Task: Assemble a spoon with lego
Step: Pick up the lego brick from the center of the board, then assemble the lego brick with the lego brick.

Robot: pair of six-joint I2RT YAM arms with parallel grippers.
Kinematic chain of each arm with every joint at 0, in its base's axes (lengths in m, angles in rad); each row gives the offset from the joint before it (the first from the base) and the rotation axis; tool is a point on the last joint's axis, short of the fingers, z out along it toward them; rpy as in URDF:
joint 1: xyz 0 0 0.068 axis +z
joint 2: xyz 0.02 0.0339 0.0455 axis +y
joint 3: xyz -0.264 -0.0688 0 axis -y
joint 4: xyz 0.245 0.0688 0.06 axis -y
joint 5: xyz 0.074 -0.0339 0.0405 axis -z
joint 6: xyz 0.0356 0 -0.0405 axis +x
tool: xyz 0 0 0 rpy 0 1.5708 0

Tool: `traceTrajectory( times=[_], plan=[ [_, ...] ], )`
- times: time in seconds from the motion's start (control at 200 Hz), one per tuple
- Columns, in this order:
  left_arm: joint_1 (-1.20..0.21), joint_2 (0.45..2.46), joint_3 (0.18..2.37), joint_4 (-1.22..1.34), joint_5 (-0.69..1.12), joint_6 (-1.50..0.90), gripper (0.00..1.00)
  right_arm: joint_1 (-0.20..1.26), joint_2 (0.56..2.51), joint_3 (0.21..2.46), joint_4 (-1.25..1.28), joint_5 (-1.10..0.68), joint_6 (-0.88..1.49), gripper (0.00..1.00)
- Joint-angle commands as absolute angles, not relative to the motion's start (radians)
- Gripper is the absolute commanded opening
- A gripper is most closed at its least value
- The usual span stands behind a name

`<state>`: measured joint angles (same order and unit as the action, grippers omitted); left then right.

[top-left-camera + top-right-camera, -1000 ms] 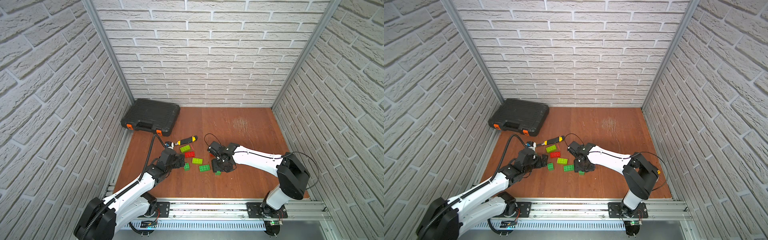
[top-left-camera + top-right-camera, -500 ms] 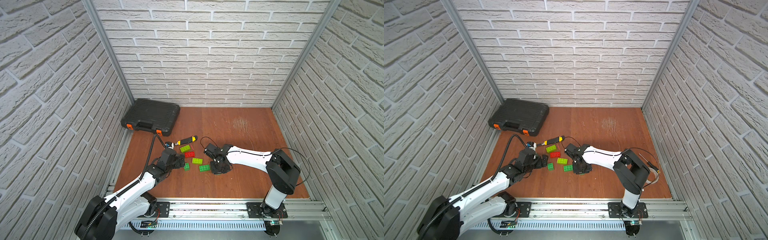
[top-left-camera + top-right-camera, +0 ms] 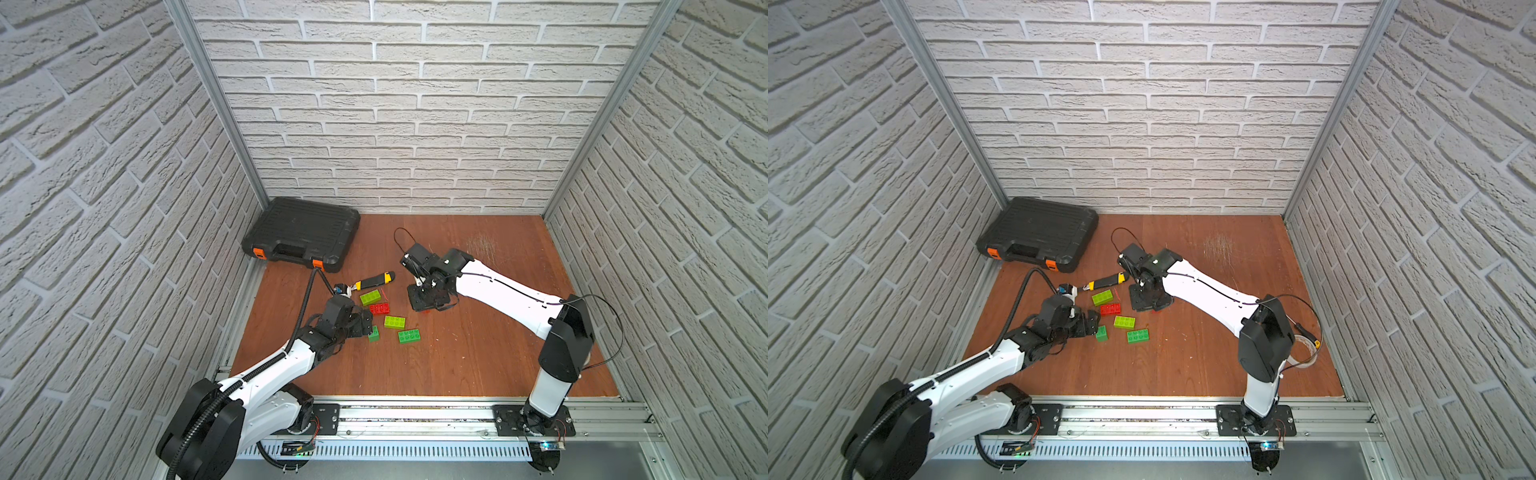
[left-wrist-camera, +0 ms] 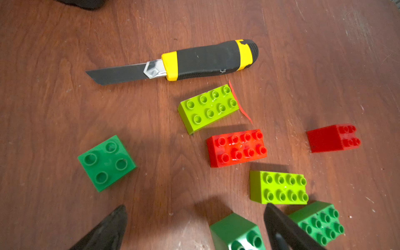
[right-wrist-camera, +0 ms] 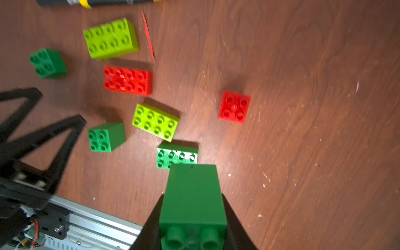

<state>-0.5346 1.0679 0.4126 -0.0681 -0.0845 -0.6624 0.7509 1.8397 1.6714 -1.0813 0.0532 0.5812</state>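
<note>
Held brick: a dark green brick (image 5: 192,190) is sitting clamped in the right claw (image 5: 192,216), over the table (image 3: 478,353).
Loose bricks: lime (image 4: 208,107), red (image 4: 237,148) and green pieces are lying apart, unjoined, between the arms.
Left claw (image 4: 194,207): standing wide apart, with a small green brick (image 4: 237,233) between its fingers, ungripped.
Nearby: a knife (image 4: 194,60) is lying just beside the lime piece.

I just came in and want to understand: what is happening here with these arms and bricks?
The right claw is shut on a dark green brick. The left claw is open, close to a small green brick, not gripping it. The other bricks, like a lime brick and a red brick, lie loose on the table; nothing is joined yet. A utility knife lies nearby.
</note>
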Motion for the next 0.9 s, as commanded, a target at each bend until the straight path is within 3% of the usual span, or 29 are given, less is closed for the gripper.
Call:
traceTrajectory(
  times=[0.0,0.4,0.89],
  plan=[
    [-0.513,1.081,0.428,-0.024,-0.052,-0.642,0.98,0.715,1.917,1.718,-1.146,0.031,0.5,0.25],
    [-0.47,1.139,0.42,0.016,-0.015,-0.644,0.98,0.634,2.059,1.784,-1.146,0.008,0.445,0.25],
    [-0.453,1.217,0.424,0.066,0.008,-0.647,0.98,0.609,2.077,1.772,-1.144,-0.005,0.477,0.25]
  ],
)
